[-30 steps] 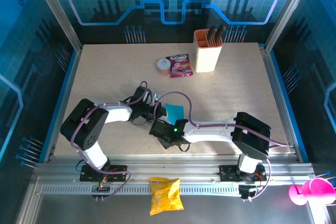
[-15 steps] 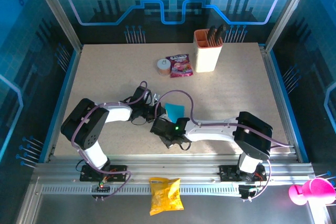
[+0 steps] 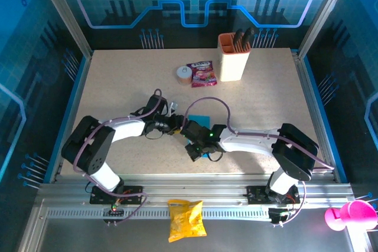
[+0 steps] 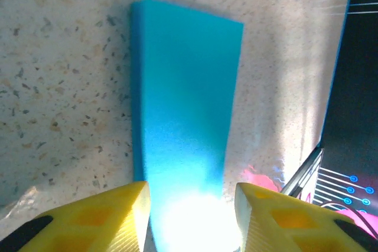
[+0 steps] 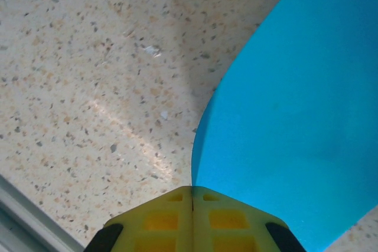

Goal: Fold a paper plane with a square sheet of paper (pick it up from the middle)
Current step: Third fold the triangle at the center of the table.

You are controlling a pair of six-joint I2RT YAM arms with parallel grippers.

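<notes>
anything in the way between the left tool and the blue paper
Nothing visible: the square sheet of paper runs right into the open left tool; the right tool is shut on its edge.

Your top camera looks down from above and behind both arm bases, taking in the whole table (image 3: pixel 118 81). Your wrist cameras look out past the left gripper (image 4: pixel 190 193) and right gripper (image 5: pixel 193 196), very close. All three share the square sheet of paper (image 4: pixel 183 98) just ahead of them.
</notes>
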